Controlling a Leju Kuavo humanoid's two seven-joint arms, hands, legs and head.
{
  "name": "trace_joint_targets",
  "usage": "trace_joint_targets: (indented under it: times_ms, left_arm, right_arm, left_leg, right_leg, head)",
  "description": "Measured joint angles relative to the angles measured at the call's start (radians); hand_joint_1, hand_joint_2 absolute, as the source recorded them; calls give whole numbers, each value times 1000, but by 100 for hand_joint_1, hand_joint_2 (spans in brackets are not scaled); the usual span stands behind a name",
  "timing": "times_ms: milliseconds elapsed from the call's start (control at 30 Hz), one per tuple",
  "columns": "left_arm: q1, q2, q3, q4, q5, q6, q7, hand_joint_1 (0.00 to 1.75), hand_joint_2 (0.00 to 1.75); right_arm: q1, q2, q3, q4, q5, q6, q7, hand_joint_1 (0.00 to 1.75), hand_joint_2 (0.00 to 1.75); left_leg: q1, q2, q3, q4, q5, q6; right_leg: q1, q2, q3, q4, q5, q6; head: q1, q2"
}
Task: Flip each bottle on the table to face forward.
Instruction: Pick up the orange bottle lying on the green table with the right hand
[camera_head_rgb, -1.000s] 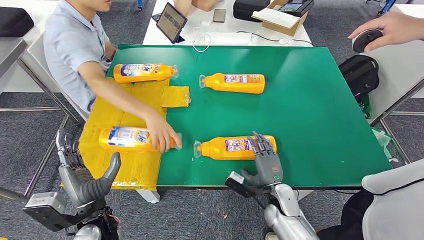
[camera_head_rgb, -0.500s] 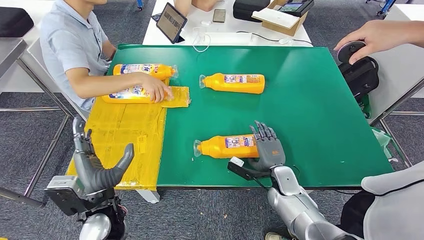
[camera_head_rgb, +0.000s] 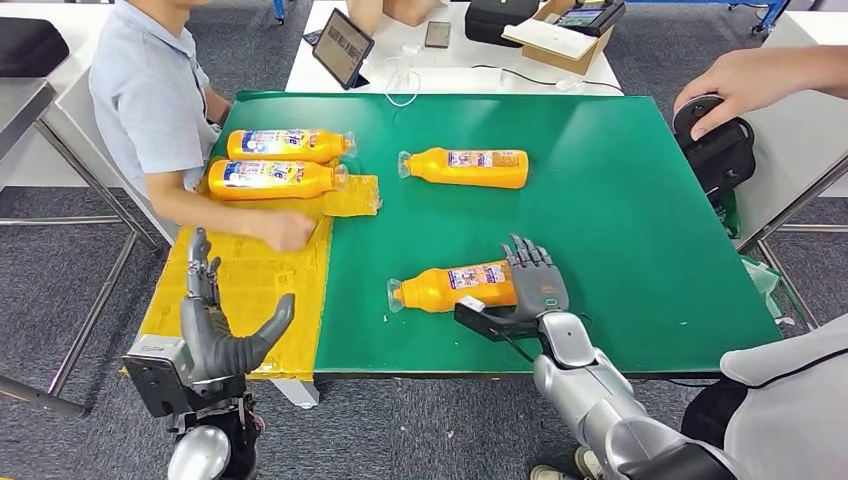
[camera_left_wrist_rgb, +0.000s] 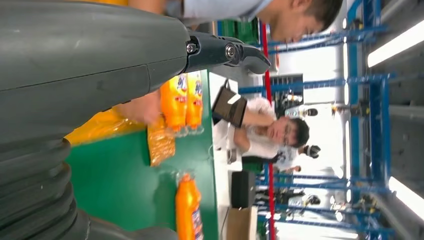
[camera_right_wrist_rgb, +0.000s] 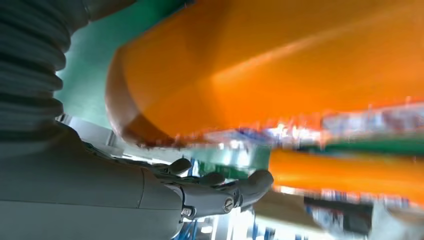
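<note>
Head view: near orange bottle (camera_head_rgb: 455, 287) lies crosswise, cap leftward, base under my right hand (camera_head_rgb: 535, 285), fingers nearly straight, grip uncertain; left hand (camera_head_rgb: 222, 328) open, well apart.

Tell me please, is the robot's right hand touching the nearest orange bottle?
Touching. In the head view the right hand has its nearly straight fingers at the base end of the nearest orange bottle.
</note>
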Motion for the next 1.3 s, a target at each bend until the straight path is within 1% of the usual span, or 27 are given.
trace_joint_targets:
  times_ms: [33, 67, 167, 300, 367, 533, 600, 800, 867, 933, 1000, 1100, 1167, 1233, 1300]
  left_arm:
    - [-1, 1, -4, 2, -4, -6, 5, 0, 175]
    - [-2, 1, -7, 5, -7, -13, 10, 0, 175]
    - [-7, 3, -15, 13, -9, -31, 20, 0, 175]
    - [-16, 6, -20, 22, -7, -48, 29, 0, 175]
    - [-19, 8, -24, 26, -3, -54, 31, 0, 175]
    - [-24, 11, -33, 34, 3, -58, 33, 0, 175]
    - [-25, 12, -34, 37, 3, -58, 33, 0, 175]
    - [-30, 12, -35, 44, 4, -58, 33, 0, 175]
    - [-30, 12, -35, 45, 4, -58, 33, 0, 175]
    - [-31, 13, -35, 45, 4, -58, 33, 0, 175]
    - [-30, 13, -35, 46, 6, -57, 33, 0, 175]
    - [-22, 14, -35, 46, 34, -62, 44, 0, 175]
    - [-8, 13, -34, 53, 79, -75, 72, 0, 175]
    - [11, 8, -35, 72, 134, -86, 105, 0, 175]
    - [32, 3, -40, 98, 182, -87, 121, 0, 175]
  right_arm:
    - [-8, 2, 3, 2, 3, 31, 8, 164, 175]
    - [-14, 3, 6, 5, 5, 59, 12, 175, 175]
    - [-28, 5, 14, 15, 6, 113, 15, 175, 175]
    - [-43, 5, 21, 25, -4, 143, 6, 175, 175]
    - [-45, 5, 19, 27, -39, 157, -26, 175, 175]
    - [-44, 2, -18, 31, -166, 199, -137, 175, 175]
    - [-43, 2, -31, 31, -182, 203, -154, 175, 175]
    - [-41, 2, -52, 31, -193, 209, -165, 175, 175]
    - [-39, 3, -61, 31, -217, 213, -184, 175, 175]
    - [-33, 4, -80, 31, -272, 216, -231, 175, 175]
    - [-21, 10, -111, 28, -350, 214, -303, 175, 175]
    - [20, 35, -164, 2, -487, 194, -430, 175, 175]
    - [63, 60, -195, -42, -577, 170, -495, 175, 175]
    - [116, 88, -216, -108, -663, 145, -530, 175, 175]
    - [176, 112, -224, -194, -746, 118, -542, 175, 175]
  left_leg:
    - [0, 0, 1, 0, 0, 0]
    - [0, 0, 1, 0, 0, 0]
    - [0, 0, 1, 0, 0, 0]
    - [0, 0, 2, 0, 1, 1]
    - [0, 0, 2, 0, 1, 1]
    - [0, 1, 2, 0, 0, 1]
    - [0, 2, 2, 0, 0, 1]
    - [0, 3, 4, 0, 0, 1]
    - [0, 3, 5, 0, 0, 1]
    - [0, 3, 5, 0, 0, 1]
    - [0, 4, 6, 0, 0, 1]
    - [0, 4, 5, 0, 0, 1]
    - [0, 4, 4, 0, 0, 1]
    - [1, 4, 1, 0, 0, 1]
    - [1, 3, -2, 0, 0, 0]
  right_leg:
    - [0, 0, 0, 0, 0, 0]
    - [0, 0, 0, 0, 0, 0]
    - [0, 0, 1, 0, 0, 0]
    - [0, 0, 1, 0, 1, 1]
    - [0, 0, 1, 0, 1, 1]
    - [0, 1, 1, 0, 1, 1]
    - [0, 1, 1, 0, 1, 1]
    - [0, 2, 1, -1, 1, 1]
    - [0, 2, 1, -1, 1, 1]
    - [0, 2, 3, -1, 1, 1]
    - [0, 4, 5, 0, 1, 1]
    - [0, 5, 5, 0, 1, 1]
    - [1, 5, 3, 0, 1, 1]
    - [1, 5, 1, 0, 1, 1]
    - [1, 5, -2, 0, 1, 1]
  head:
    - [0, 0]
    - [0, 0]
    - [0, 0]
    - [0, 0]
    - [0, 0]
    - [0, 0]
    - [0, 0]
    - [0, 0]
    - [0, 0]
    - [0, 0]
    - [0, 0]
    - [0, 0]
    - [0, 0]
    - [0, 0]
    - [0, 0]
